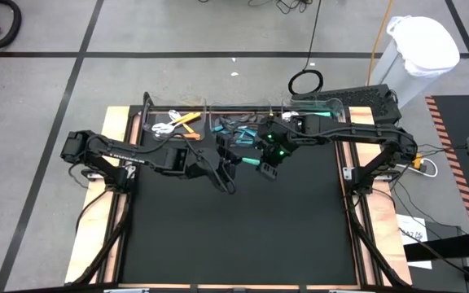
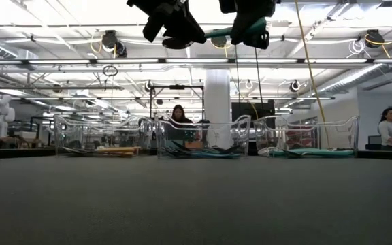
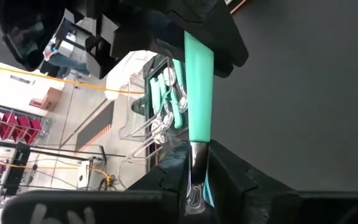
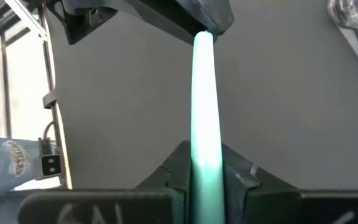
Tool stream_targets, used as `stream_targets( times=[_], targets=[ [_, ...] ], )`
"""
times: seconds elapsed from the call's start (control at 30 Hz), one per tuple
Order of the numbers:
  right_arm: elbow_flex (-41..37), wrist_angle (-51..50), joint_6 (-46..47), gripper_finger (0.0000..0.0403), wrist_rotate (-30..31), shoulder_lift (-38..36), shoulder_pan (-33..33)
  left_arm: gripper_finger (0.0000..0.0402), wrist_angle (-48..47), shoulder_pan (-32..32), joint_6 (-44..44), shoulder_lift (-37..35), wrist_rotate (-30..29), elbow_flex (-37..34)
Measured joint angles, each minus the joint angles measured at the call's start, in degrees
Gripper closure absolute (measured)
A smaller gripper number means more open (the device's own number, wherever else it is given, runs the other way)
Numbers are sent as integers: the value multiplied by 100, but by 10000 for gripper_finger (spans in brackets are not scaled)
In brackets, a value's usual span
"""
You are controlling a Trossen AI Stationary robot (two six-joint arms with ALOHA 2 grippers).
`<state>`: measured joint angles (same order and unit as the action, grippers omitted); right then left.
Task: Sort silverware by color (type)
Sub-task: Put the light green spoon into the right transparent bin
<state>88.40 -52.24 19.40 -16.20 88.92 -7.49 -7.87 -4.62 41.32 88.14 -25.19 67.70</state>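
A spoon with a teal handle and a silver neck is lifted high above the dark mat, level between my two grippers. My left gripper is shut on its metal end. My right gripper is shut on its teal handle. In the high view the left gripper and the right gripper face each other over the mat's far middle. More silverware lies in three clear bins at the far edge: orange and silver pieces, a mixed dark and teal heap, teal pieces. My left gripper pinches the spoon's silver neck between its two fingers, which lie along the spoon, level from the table's left. The spoon is lifted clear. My right gripper pinches the teal handle between its two fingers, along its length, coming from the table's right. The handle runs level toward the left gripper.
Three clear bins stand in a row along the mat's far edge. The wide black mat spreads below and toward the near edge. People sit and stand in the room beyond the table.
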Motion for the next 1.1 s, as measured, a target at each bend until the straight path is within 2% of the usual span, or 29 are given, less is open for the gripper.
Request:
stream_targets(
  times=[0.23,0.63,0.87,1.1],
  targets=[
    [4,-330,-319,367,315,0,-46,339,16,157,-89,0,145,0],
    [2,-1899,-948,367,1270,-152,-109,338,20,670,-575,-7,439,0],
    [2,-2093,-1115,367,1532,-762,-111,338,-63,929,-802,-7,442,0],
    [2,-2461,-1118,367,2401,-1606,-147,338,-7,1151,-799,-7,447,0]
  ],
)
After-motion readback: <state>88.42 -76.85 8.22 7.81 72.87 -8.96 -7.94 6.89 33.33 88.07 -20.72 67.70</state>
